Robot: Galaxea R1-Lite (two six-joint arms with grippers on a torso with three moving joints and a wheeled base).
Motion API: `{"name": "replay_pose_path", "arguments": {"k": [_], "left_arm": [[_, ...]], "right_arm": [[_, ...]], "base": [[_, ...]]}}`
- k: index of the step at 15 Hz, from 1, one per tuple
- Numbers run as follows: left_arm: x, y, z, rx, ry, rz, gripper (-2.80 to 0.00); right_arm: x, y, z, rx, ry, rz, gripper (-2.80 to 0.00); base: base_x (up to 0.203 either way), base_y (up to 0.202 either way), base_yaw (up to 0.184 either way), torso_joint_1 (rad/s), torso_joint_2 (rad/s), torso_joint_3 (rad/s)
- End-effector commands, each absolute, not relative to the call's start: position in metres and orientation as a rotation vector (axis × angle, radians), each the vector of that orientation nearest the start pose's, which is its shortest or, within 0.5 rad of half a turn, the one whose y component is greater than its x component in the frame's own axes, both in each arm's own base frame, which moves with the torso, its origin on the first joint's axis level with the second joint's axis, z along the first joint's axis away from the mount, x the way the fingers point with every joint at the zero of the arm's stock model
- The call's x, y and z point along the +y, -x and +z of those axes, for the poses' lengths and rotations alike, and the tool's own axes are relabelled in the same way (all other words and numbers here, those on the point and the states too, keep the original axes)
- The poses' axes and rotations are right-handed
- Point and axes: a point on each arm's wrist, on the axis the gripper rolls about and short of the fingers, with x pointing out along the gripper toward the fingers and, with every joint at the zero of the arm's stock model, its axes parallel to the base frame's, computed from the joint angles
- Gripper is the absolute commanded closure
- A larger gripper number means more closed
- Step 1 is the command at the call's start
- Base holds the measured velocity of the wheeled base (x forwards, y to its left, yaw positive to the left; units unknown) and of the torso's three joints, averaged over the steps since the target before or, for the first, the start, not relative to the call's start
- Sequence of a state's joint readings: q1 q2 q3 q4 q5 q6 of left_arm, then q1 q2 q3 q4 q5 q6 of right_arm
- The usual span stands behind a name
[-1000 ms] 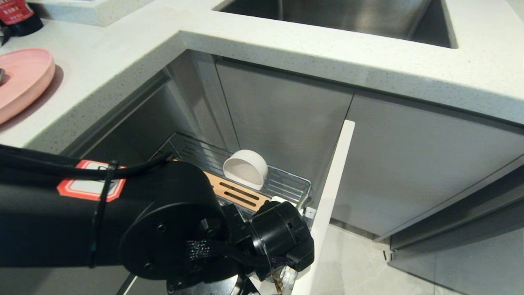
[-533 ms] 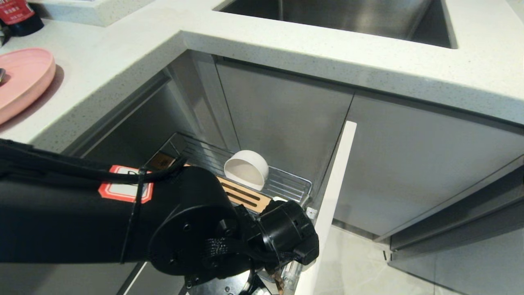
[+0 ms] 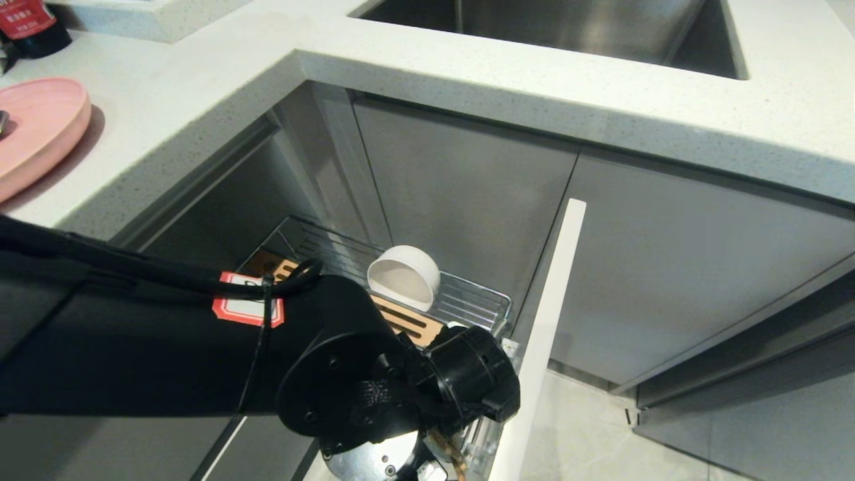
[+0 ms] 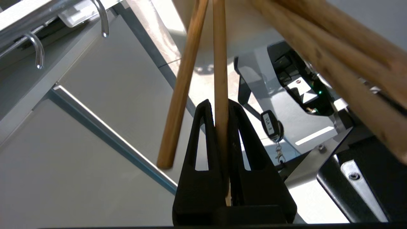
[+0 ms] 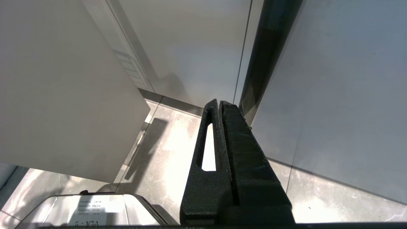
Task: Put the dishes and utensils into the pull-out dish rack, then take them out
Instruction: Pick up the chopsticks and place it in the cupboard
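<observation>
1. Nearest to me, my left arm fills the lower left of the head view, its wrist sitting low over the front corner of the pull-out dish rack (image 3: 467, 300), right against the rack's white-edged front panel (image 3: 544, 334).
2. Through the left wrist camera I see the left gripper (image 4: 219, 109) clamped tight on one wooden stick of the chopsticks (image 4: 220, 63); the stick runs straight up between the two black fingers. Its partner (image 4: 181, 89) hangs loose beside the rack side of the gripper, angled away, not pinched as far as I can see.
3. More wooden sticks (image 4: 346, 54) cross the corner of that same view, very close to the lens. I cannot tell what holds them.
4. My right gripper (image 5: 219, 105) is parked away from the rack, pointing down at the tiled floor (image 5: 171, 143) next to grey cabinet fronts, its fingers pressed together with nothing between them.
5. Just behind the left wrist, inside the rack, lies the slotted wooden strip (image 3: 401, 319), partly covered by my arm.
6. Beyond the strip, the small white bowl (image 3: 403, 277) stands on its edge on the rack's wire floor, its opening turned toward the rack's open left side.
7. Farther off and above the rack, the white countertop (image 3: 467, 73) wraps around the corner, with the steel sink (image 3: 554, 27) sunk into it at the back.
8. Well to the left of the rack, up on the counter, the pale-pink plate (image 3: 33, 133) lies flat at the edge of my view.
9. The spoon I cannot make out with certainty.
</observation>
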State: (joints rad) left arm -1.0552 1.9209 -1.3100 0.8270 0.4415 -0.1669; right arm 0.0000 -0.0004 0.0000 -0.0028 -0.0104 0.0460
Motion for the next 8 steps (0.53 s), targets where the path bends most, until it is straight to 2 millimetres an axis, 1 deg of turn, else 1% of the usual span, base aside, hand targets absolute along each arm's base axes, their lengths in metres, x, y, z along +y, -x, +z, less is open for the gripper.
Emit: {"name": "replay_pose_path", "arguments": {"k": [1,6,7,8], "left_arm": [[-0.2604,-0.1597,0.1393,1.1,-0.852,-0.398,0.0],[-0.2602,-0.1604,0.1404,1.095,-0.854,-0.403,0.0],[-0.2599,-0.16,0.1408,1.094,-0.857,-0.405,-2.8],[-0.2597,-0.1598,0.142,1.091,-0.853,-0.406,-2.8]], "right_arm": [[-0.0002,0.0228,0.0758,-0.003,-0.046,-0.01,0.0],[-0.0002,0.0228,0.0758,-0.003,-0.046,-0.01,0.0],[-0.0002,0.0228,0.0758,-0.003,-0.046,-0.011,0.0],[-0.0002,0.0228,0.0758,-0.003,-0.046,-0.011,0.0]], "base": [[0.0,0.0,0.0,0.0,0.0,0.0],[0.0,0.0,0.0,0.0,0.0,0.0],[0.0,0.0,0.0,0.0,0.0,0.0],[0.0,0.0,0.0,0.0,0.0,0.0]]}}
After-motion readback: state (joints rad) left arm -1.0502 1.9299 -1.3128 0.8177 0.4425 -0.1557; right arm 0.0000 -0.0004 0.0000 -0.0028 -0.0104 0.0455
